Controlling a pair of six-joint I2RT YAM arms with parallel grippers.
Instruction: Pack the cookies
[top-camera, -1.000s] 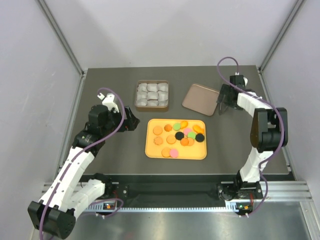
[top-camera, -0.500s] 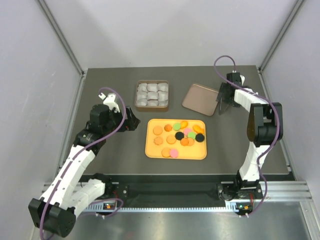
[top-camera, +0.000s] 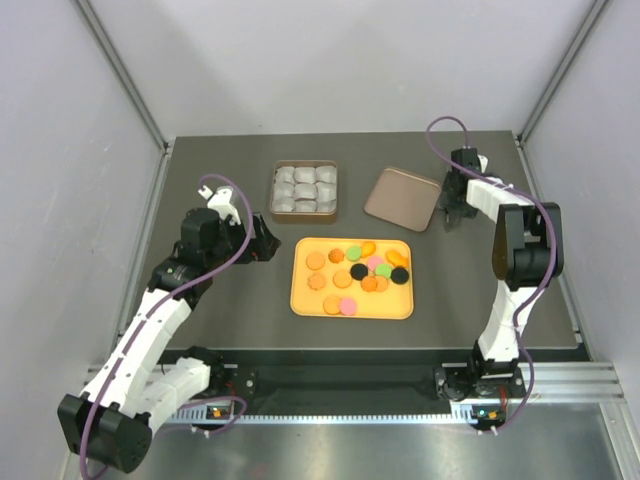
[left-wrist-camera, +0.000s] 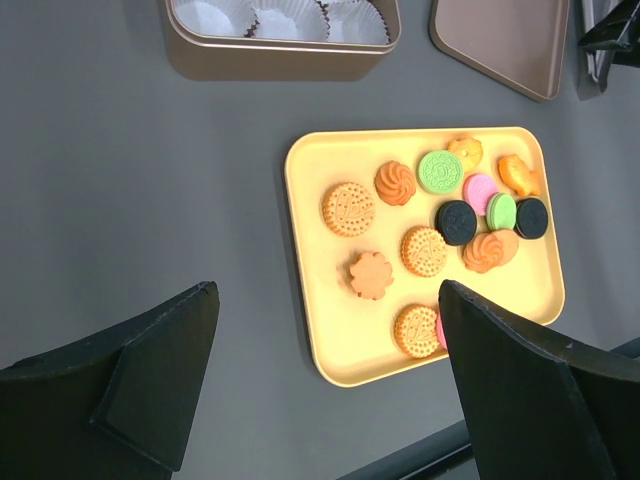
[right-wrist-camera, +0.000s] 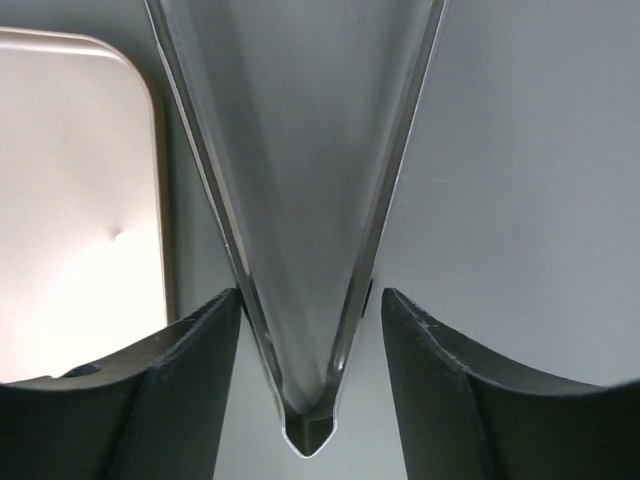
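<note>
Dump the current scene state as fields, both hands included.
cookies: all on the orange tray, none in the tin
tin: beyond the tray, lid off, paper cups inside
lid: lying flat, right of tin
tongs: right of lid
left hand: open, empty, left of tray
right hand: fingers either side of tongs, grip unclear

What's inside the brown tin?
Nine white crinkled paper cups, in three rows, fill the tin. The tin's floor beneath them is covered.
</note>
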